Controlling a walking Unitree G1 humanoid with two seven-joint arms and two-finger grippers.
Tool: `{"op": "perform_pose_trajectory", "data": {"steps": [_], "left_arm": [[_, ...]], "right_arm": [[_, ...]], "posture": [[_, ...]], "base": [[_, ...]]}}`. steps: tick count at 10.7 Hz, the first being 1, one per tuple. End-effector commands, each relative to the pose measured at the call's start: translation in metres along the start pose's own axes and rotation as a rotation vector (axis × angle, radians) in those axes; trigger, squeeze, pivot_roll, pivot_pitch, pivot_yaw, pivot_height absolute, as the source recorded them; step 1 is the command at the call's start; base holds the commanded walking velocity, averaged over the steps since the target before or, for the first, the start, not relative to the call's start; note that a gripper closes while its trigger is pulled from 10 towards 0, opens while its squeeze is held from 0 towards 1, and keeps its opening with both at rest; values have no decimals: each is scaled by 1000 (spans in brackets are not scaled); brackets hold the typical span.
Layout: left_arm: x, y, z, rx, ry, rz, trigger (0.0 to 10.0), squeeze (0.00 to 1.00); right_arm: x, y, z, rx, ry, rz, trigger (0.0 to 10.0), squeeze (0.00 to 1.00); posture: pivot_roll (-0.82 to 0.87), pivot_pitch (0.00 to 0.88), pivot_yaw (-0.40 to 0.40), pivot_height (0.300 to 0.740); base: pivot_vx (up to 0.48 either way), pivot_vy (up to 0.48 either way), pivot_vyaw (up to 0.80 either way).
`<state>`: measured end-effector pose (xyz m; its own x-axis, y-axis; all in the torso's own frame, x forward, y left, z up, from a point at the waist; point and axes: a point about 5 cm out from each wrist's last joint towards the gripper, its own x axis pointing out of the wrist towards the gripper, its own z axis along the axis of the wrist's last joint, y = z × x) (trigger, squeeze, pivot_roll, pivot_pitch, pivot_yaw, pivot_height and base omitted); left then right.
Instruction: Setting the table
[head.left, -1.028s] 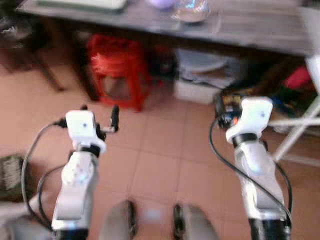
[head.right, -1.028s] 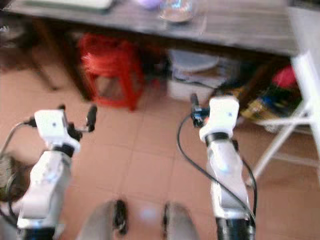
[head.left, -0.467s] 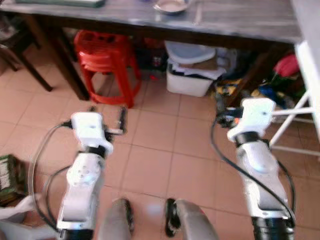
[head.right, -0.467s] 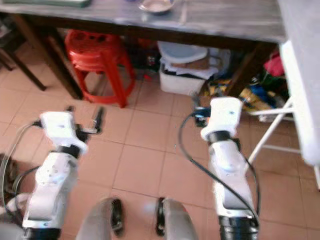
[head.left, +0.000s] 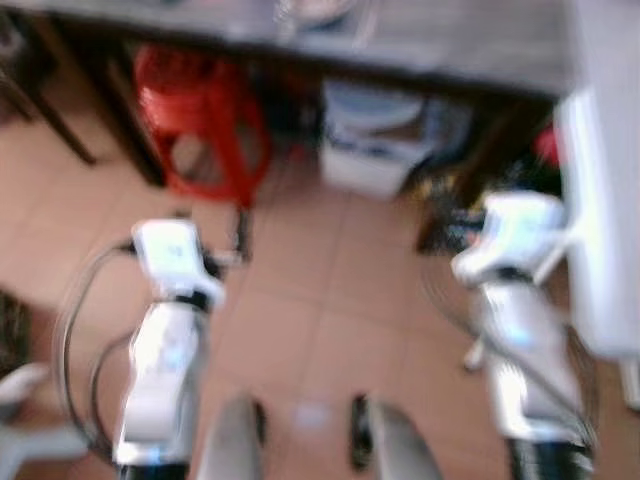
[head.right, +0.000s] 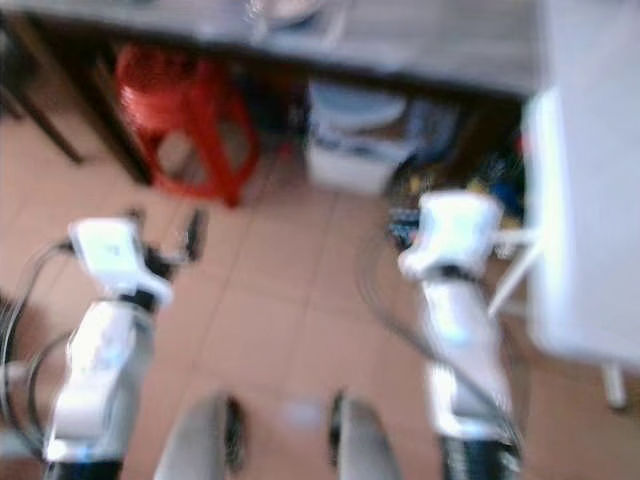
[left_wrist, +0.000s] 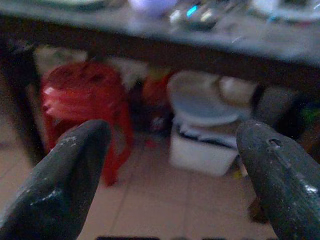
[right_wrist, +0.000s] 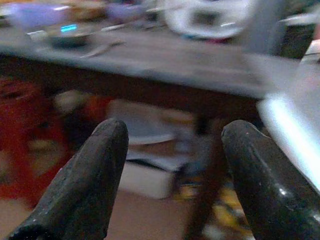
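Nearest, the robot's feet stand on tiled floor. The left gripper and right gripper are held forward at waist height, jaws apart and empty, apparently readied for approach. Beyond, a red stool and white bin sit under the table (picture blurred). A bowl rests on the table's near side.

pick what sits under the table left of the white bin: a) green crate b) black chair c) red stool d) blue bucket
C: a red stool stands on the tiled floor under the table, on the robot's left of the white bin; the left wrist view shows the same pair through the open fingers.
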<state>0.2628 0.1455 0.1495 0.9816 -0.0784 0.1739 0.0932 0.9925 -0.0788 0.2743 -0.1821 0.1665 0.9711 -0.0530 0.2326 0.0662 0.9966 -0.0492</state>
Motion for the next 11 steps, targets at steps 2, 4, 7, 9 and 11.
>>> {"op": "perform_pose_trajectory", "data": {"steps": [2,4,7,9,11], "left_arm": [[-2,9,-1,12,3,38,10000,0],[-1,4,-5,8,3,32,10000,0],[-5,0,-13,14,31,4,10000,0],[-5,0,-13,24,31,0,10000,0],[-1,1,-11,41,18,4,10000,0]], "right_arm": [[-9,2,-6,19,21,-10,10000,0],[-20,-1,-14,9,44,-34,10000,0],[-29,-13,-23,-37,62,-57,10000,0],[-22,-11,-20,-42,45,-43,10000,0],[-13,-5,-17,-36,16,-20,10000,0]], "posture": [[-43,196,-14,740],[-48,152,-11,740],[-57,142,7,740],[-51,141,15,740],[-38,147,23,740]], "base": [[0,-465,0],[0,-450,-244],[0,-441,-535],[0,-439,0],[0,-413,0]]}}
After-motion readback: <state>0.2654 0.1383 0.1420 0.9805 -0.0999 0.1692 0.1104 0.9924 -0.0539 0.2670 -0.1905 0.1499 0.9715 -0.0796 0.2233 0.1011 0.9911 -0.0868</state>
